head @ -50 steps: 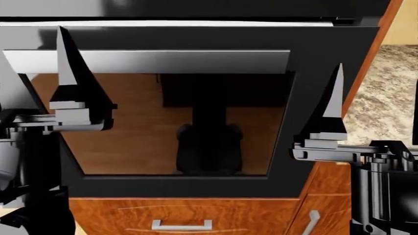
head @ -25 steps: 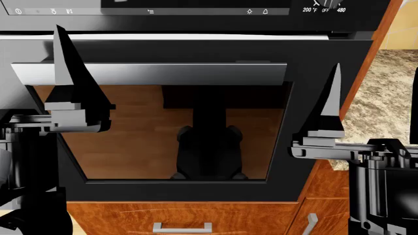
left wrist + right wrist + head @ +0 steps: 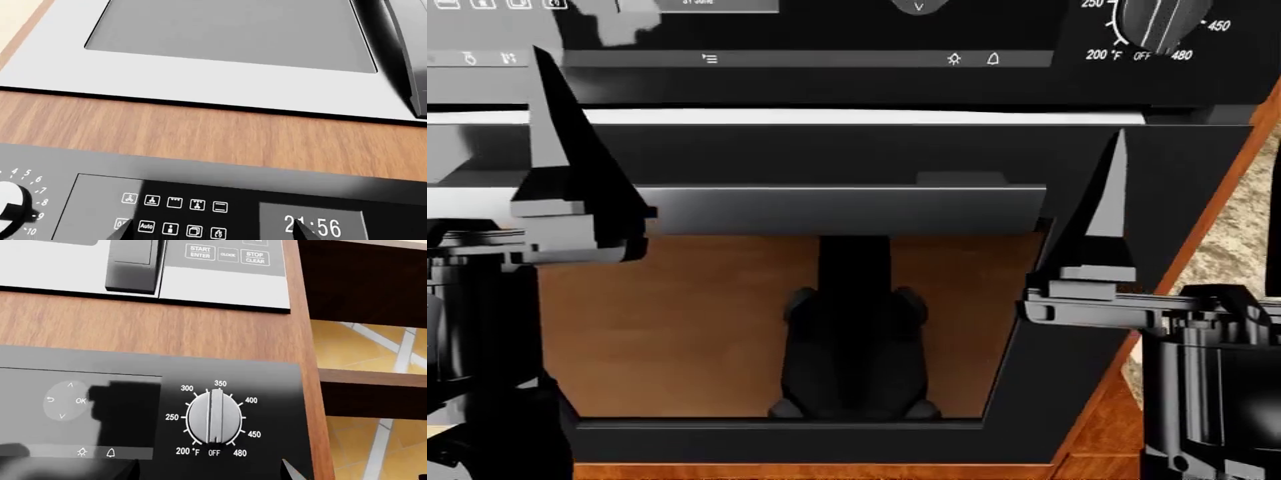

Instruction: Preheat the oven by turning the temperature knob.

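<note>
Nothing done yet, by the look of it; temperature knob (image 3: 213, 417) untouched on the oven (image 3: 841, 160) control panel, far right corner, ridge running between OFF and 350; true setting unclear. Right hand (image 3: 1101, 225) low, well short of the knob; grip state impossible to tell. Left hand (image 3: 561, 150) likewise. Reaching, gripping, turning all left.

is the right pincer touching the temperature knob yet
No, in the right wrist view the temperature knob stands free on the oven panel, with nothing touching it.
</note>
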